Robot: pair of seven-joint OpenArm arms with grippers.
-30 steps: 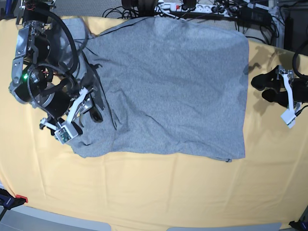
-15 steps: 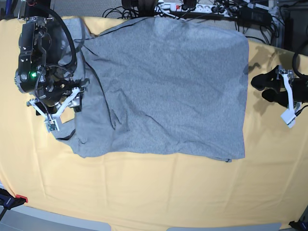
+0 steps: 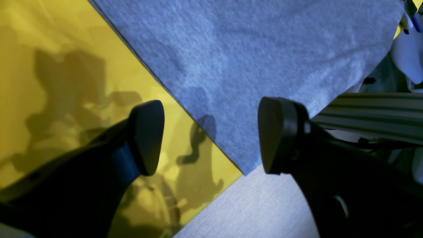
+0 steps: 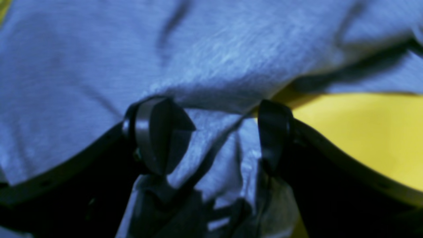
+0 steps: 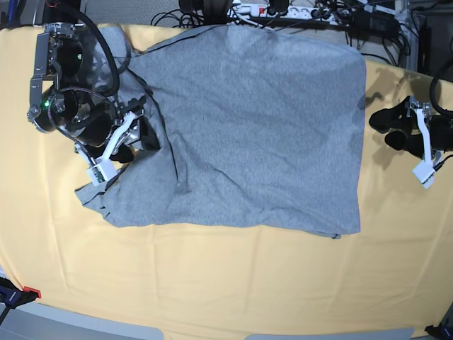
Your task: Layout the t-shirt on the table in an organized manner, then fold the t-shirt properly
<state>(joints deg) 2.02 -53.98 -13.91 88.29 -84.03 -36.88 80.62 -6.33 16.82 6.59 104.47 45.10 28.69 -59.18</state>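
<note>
The heather-grey t-shirt (image 5: 248, 127) lies spread on the yellow table (image 5: 212, 283), plain side up, with no lettering showing. Its left edge is rumpled, with a fold near my right gripper. My right gripper (image 5: 136, 142) is open and low over that left part. In the right wrist view the gripper (image 4: 214, 135) has grey cloth (image 4: 198, 49) between and under its spread fingers. My left gripper (image 5: 386, 131) is open and empty just off the shirt's right edge. In the left wrist view it (image 3: 211, 135) straddles the shirt's hem (image 3: 264, 49) near a corner.
Cables and a power strip (image 5: 283, 10) lie beyond the table's far edge. An aluminium rail (image 3: 363, 112) and grey floor (image 3: 251, 205) show past the table edge in the left wrist view. Bare yellow cloth runs along the front (image 5: 226, 297).
My right arm swung left, drawing the shirt's lower-left corner outward, then came back right over the shirt with the gripper open. The left arm has not moved.
</note>
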